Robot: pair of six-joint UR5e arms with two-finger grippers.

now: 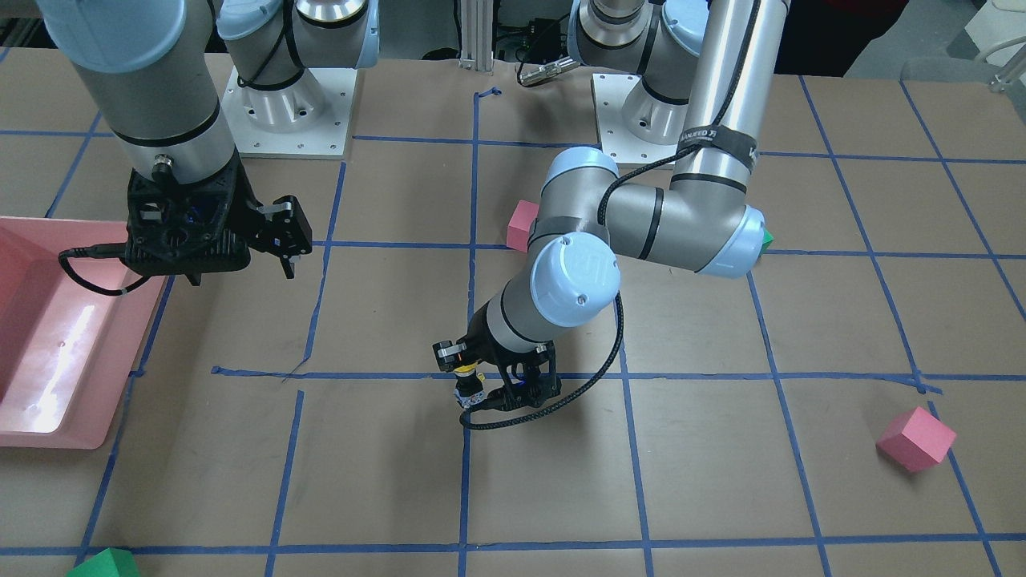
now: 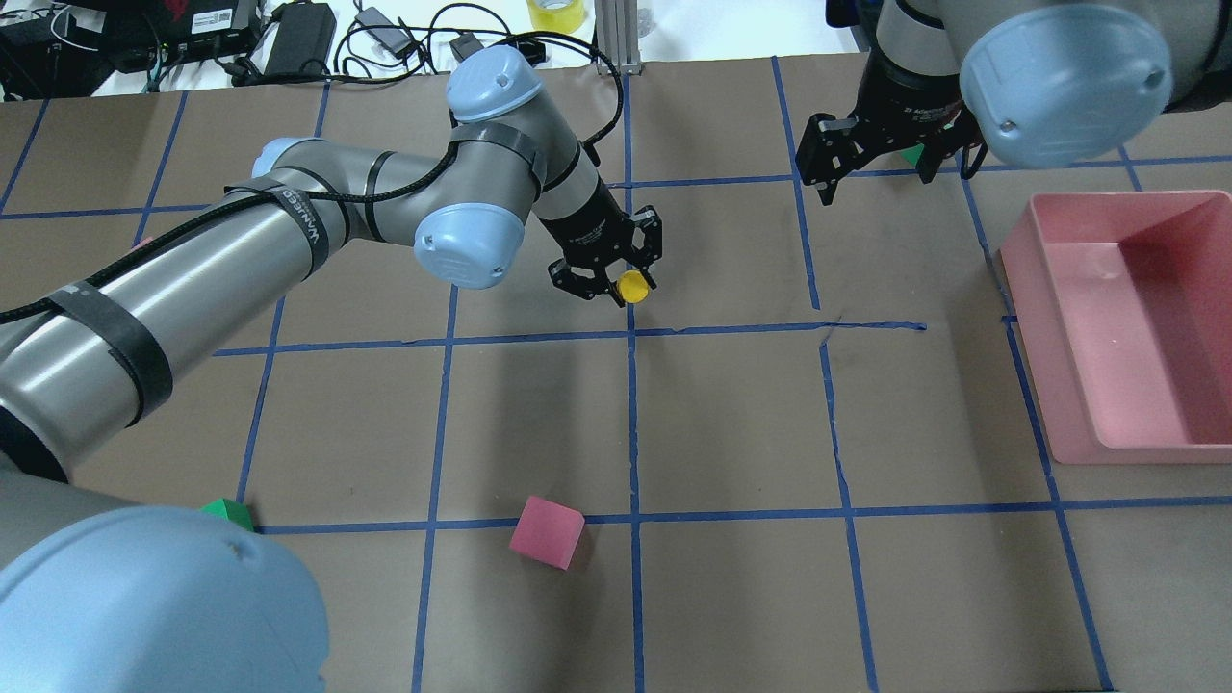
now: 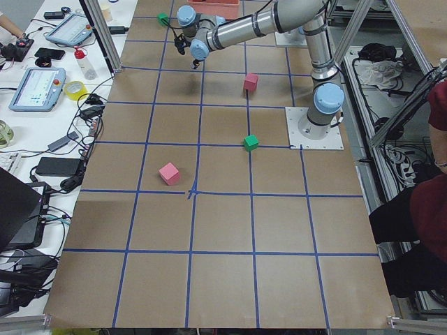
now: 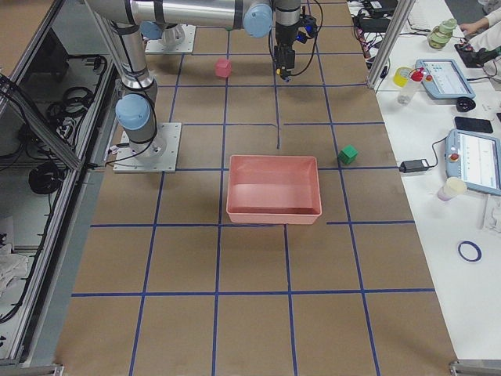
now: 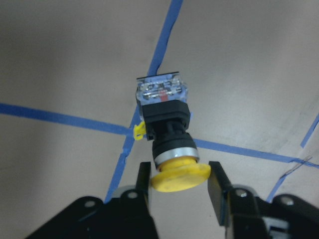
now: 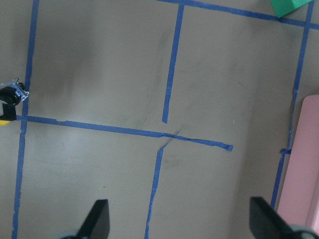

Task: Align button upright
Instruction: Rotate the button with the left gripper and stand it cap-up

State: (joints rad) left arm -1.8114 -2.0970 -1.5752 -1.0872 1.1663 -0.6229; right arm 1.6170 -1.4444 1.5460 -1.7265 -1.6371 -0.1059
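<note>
The left gripper (image 5: 179, 180) is clamped on the yellow cap of the button (image 5: 164, 119), which hangs cap up and base down over a crossing of blue tape (image 5: 60, 115) on the table (image 5: 239, 69); we cannot tell whether the base touches the paper. We judge the step in hand to be the set-down: we lower straight, hold the body vertical, and let go only once the base sits flat. The right gripper (image 6: 179, 219) hangs spread and empty, well apart.
</note>
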